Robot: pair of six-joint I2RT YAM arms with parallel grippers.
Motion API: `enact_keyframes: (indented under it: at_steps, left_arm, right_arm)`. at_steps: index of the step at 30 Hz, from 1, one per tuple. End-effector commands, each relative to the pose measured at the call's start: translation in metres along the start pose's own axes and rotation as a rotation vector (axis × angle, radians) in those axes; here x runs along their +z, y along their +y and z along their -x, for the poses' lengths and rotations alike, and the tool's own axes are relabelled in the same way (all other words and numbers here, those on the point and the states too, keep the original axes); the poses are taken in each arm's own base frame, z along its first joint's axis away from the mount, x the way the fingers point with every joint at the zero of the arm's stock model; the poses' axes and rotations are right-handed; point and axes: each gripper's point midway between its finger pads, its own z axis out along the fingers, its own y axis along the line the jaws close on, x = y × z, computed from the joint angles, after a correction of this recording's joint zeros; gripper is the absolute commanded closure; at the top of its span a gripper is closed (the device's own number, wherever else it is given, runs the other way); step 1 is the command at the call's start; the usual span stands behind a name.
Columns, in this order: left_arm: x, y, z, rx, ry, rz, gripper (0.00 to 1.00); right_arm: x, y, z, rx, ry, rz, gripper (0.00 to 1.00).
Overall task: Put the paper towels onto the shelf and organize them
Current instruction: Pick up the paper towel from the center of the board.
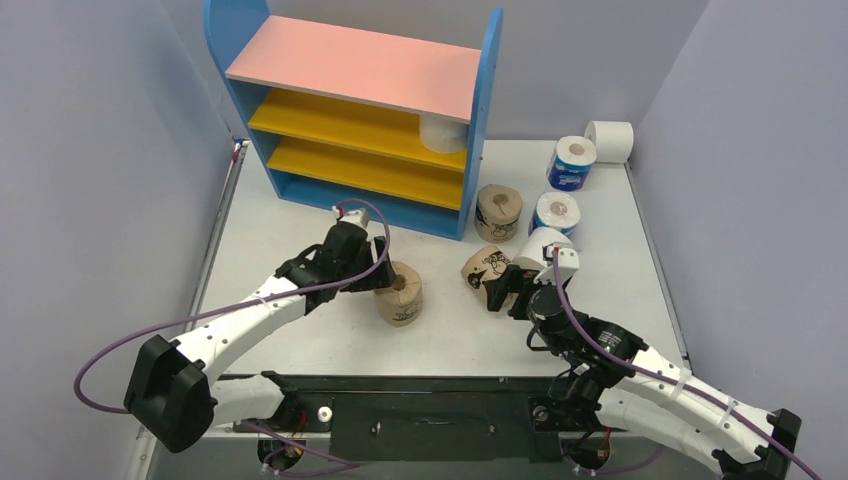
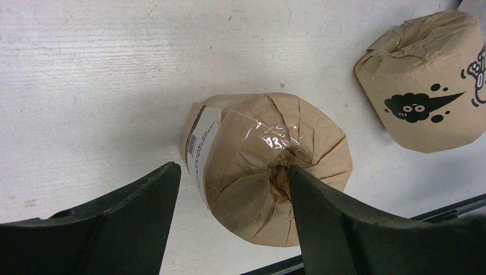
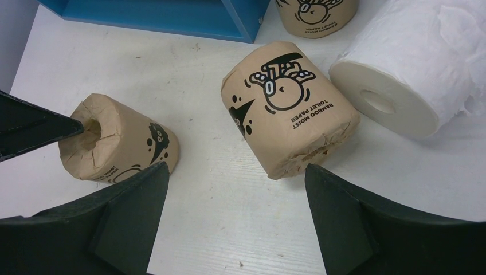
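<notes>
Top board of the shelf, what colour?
Pink; the top board shows best in the top external view.

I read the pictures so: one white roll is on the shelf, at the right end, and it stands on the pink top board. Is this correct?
Not quite. The white roll is on the shelf at the right end, but it stands on the upper yellow board, under the pink top board, not on it. The top external view shows this.
</notes>
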Motion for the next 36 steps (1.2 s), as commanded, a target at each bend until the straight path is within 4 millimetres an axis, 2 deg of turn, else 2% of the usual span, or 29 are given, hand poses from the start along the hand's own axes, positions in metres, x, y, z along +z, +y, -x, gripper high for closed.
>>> enact_keyframes:
  at_steps: [1, 22, 31, 36]
  left_arm:
    - [0.005, -0.01, 0.001, 0.02, -0.001, -0.038, 0.33]
    - [0.02, -0.009, -0.014, 0.029, 0.037, -0.027, 0.51]
    - [0.015, -0.014, -0.01, 0.033, 0.027, -0.039, 0.59]
    - [0.001, -0.022, 0.004, 0.037, -0.006, -0.059, 0.64]
  right_arm:
    - [0.002, -0.003, 0.004, 0.023, -0.029, -0.017, 0.16]
    - [0.002, -0.013, -0.002, 0.02, -0.029, -0.043, 0.17]
    - [0.002, -0.016, -0.002, 0.013, -0.033, -0.055, 0.17]
    - [0.0, -0.017, 0.002, 0.012, -0.046, -0.058, 0.17]
